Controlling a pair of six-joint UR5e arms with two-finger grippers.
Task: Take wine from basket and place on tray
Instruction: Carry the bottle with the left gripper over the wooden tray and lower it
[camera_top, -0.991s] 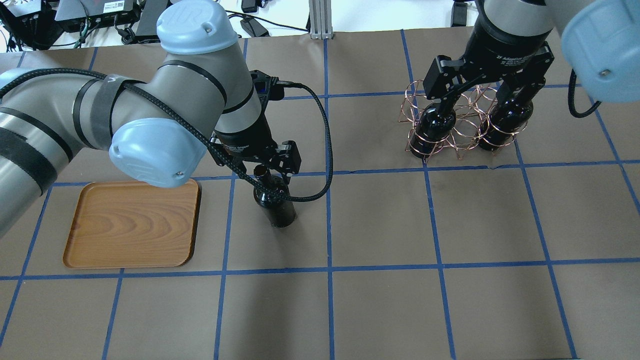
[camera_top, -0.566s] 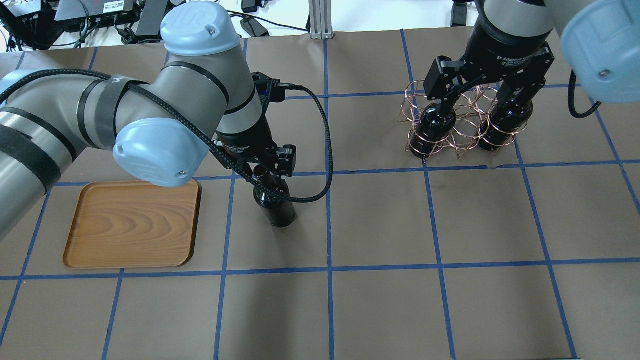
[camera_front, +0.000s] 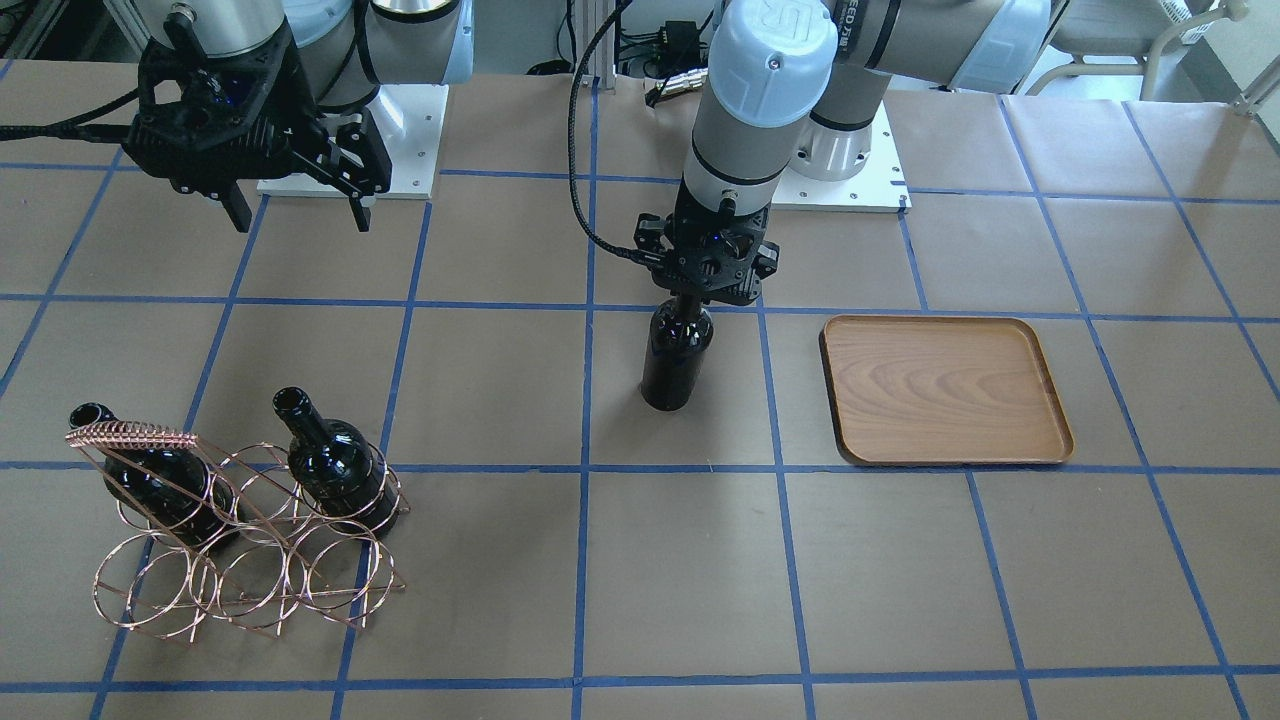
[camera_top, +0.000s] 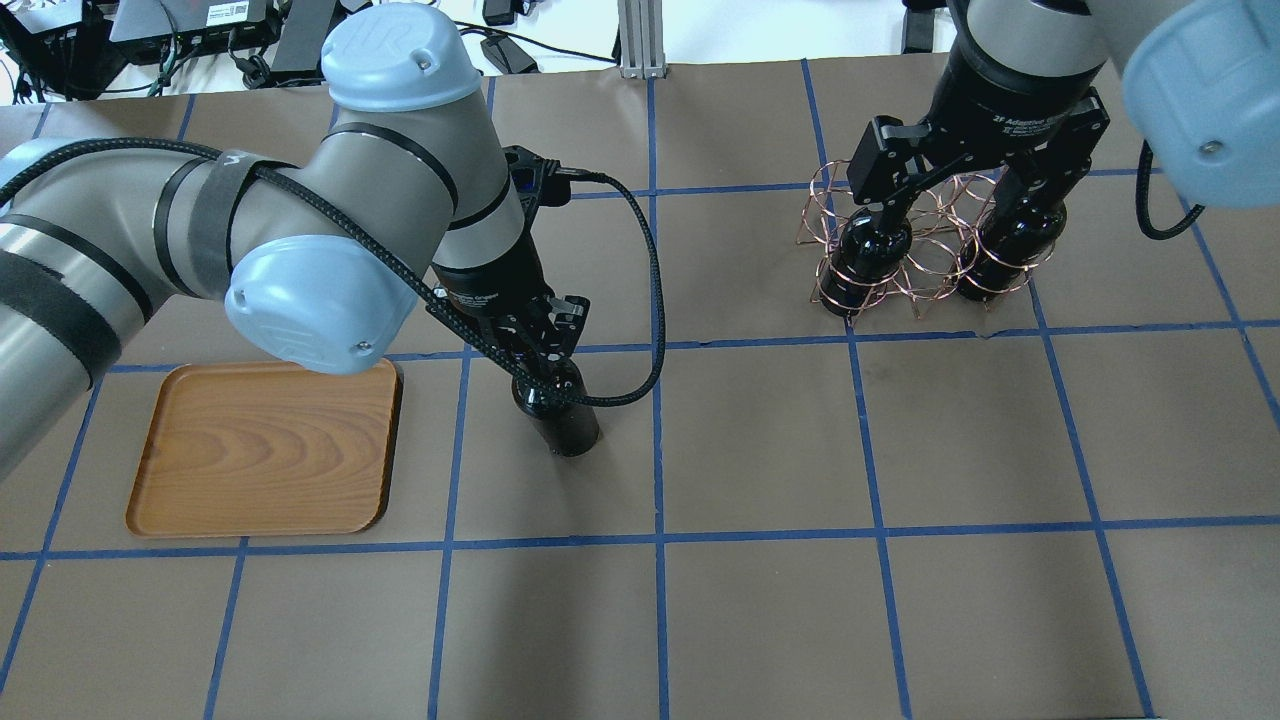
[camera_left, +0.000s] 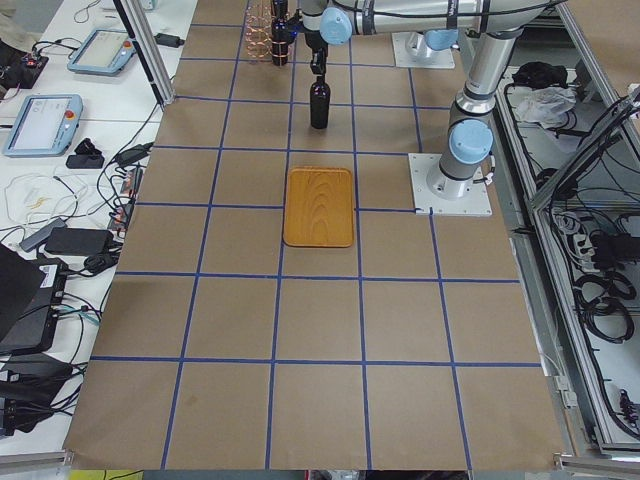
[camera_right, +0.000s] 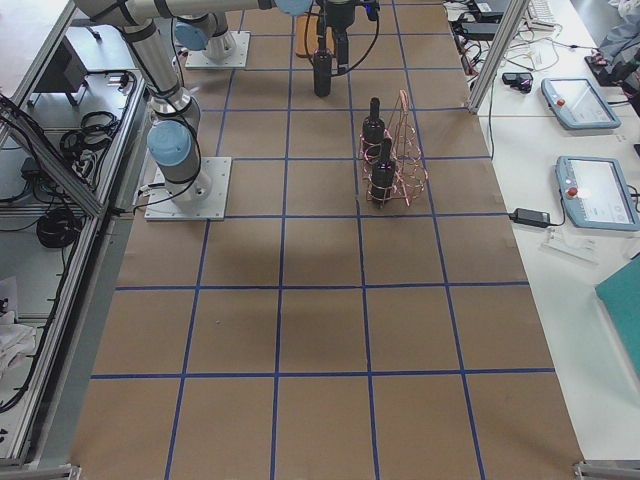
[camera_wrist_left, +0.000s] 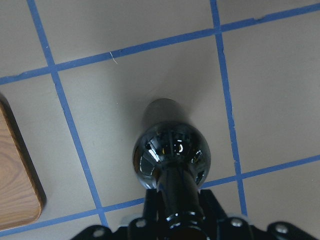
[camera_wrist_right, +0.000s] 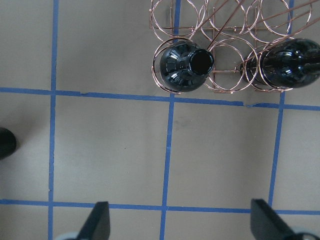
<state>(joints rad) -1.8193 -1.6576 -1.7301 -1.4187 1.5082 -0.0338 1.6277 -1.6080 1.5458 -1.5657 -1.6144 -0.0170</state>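
My left gripper (camera_top: 541, 347) is shut on the neck of a dark wine bottle (camera_top: 562, 418), which stands upright on the brown table cover to the right of the wooden tray (camera_top: 265, 450). The front view shows the same bottle (camera_front: 675, 360), left gripper (camera_front: 692, 298) and empty tray (camera_front: 945, 390). The left wrist view looks down the bottle (camera_wrist_left: 172, 155). My right gripper (camera_top: 955, 200) is open and empty, hovering above the table beside the copper wire basket (camera_top: 930, 272). The basket (camera_front: 250, 565) holds two more bottles (camera_front: 150, 480) (camera_front: 330, 465).
Blue tape lines divide the brown table cover into squares. The right wrist view shows the basket (camera_wrist_right: 225, 20) with both bottles (camera_wrist_right: 182, 65) (camera_wrist_right: 295, 62) and the open right gripper (camera_wrist_right: 182, 222). Robot bases (camera_front: 840, 150) stand at the table's robot side.
My left gripper's fingers have closed onto the bottle's neck; they were spread around it earlier. The bottle shifted slightly right. The right arm has hardly moved.
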